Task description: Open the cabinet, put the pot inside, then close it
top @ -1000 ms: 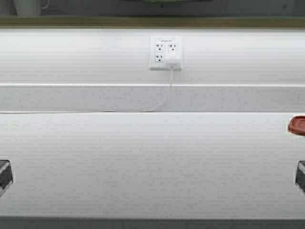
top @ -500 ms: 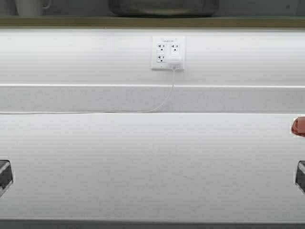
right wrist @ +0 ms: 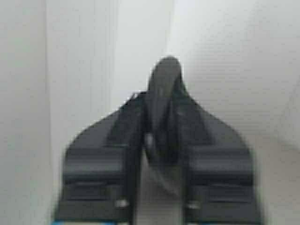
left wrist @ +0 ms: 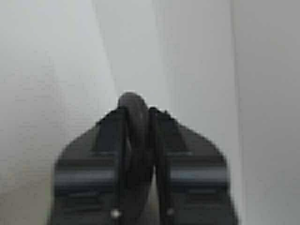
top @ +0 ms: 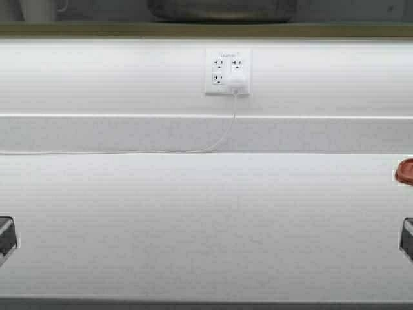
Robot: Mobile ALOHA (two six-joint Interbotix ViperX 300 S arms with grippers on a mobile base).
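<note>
Pot: the pot (top: 222, 10) shows only as a strip of its grey underside at the very top of the high view, above the far edge of the bench (top: 206, 219) and above the wall socket (top: 228, 72); its rim and handles are out of that view.
Left pincer: the left pincer (left wrist: 137, 123) is opening around a dark rounded loop, by my reading one of the pot's side handles.
Right pincer: the right pincer (right wrist: 162, 105) is opening likewise around a dark loop, probably the opposite handle.
Key relation: the pot rests up high between the two pincers, its handle-to-handle axis running left to right along the bench's length; neither arm is nearer, both are letting go of it.
Cabinet: not clearly visible; a greenish-brown ledge (top: 97, 29) beneath the pot may be its lower shelf edge, but I cannot tell.
Other: a reddish lid (top: 405, 171) lies at the bench's right edge.
Stage: judged, the pot has been placed up high.
</note>
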